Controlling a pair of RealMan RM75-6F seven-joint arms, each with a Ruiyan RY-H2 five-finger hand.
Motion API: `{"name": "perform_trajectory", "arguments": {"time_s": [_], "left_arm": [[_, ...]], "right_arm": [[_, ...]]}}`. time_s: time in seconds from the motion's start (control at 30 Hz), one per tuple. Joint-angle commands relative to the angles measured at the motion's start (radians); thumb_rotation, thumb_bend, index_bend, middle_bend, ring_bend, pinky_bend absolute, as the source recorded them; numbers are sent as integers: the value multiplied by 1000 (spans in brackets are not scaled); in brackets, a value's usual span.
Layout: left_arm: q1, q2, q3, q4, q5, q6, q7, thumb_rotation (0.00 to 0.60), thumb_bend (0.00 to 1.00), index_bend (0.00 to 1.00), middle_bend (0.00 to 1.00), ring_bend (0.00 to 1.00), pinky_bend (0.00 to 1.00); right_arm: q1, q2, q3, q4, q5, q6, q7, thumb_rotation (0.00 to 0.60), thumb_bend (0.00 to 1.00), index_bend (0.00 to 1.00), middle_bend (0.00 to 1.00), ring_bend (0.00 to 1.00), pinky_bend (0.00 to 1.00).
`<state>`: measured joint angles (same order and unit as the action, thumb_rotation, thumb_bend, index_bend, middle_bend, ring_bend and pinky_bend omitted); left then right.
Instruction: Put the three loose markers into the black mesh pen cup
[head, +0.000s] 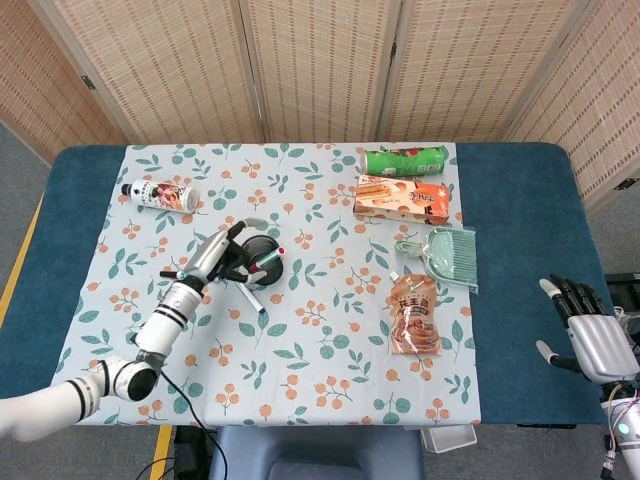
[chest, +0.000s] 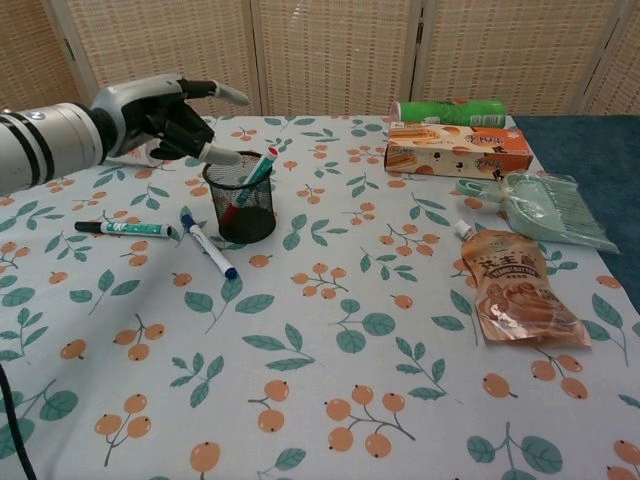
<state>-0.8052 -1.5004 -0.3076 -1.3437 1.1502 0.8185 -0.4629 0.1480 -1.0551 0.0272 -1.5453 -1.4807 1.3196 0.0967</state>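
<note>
The black mesh pen cup (chest: 240, 197) (head: 265, 262) stands upright on the floral cloth. A red-capped marker (chest: 258, 170) (head: 268, 256) leans inside it, its tail end sticking out over the rim. My left hand (chest: 165, 110) (head: 222, 252) hovers just left of and above the cup with its fingers spread, holding nothing. A green marker (chest: 125, 229) (head: 175, 272) and a blue marker (chest: 208, 246) (head: 245, 290) lie flat on the cloth left of the cup. My right hand (head: 590, 335) stays open with nothing in it, off the table's far right edge.
A white bottle (head: 160, 194) lies at the back left. A green can (chest: 450, 110), an orange box (chest: 458, 150), a green dustpan with brush (chest: 545, 205) and an orange pouch (chest: 515, 290) occupy the right side.
</note>
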Motion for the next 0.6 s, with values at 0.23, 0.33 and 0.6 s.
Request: {"name": "perform_trajectory", "arguments": {"time_s": [0.23,0.33,0.6], "left_arm": [[276,407,173,-379,170,272,232,600,223,270,973,956,968],[302,431,206,-367,188,284,283,600,224,294,973,956,967],[286,376,223,-219,171,219,320,600,223,352,973,957,970]], "right_arm": [[7,-4,-13,-15,-29,-4,-17,600,280,48,0,0,0],[7,-10,-11,-20,-26,-3,-35,600,280,48,0,0,0],[11,-19,-9,-21,-14,-12,-66,600,280,48,0,0,0]]}}
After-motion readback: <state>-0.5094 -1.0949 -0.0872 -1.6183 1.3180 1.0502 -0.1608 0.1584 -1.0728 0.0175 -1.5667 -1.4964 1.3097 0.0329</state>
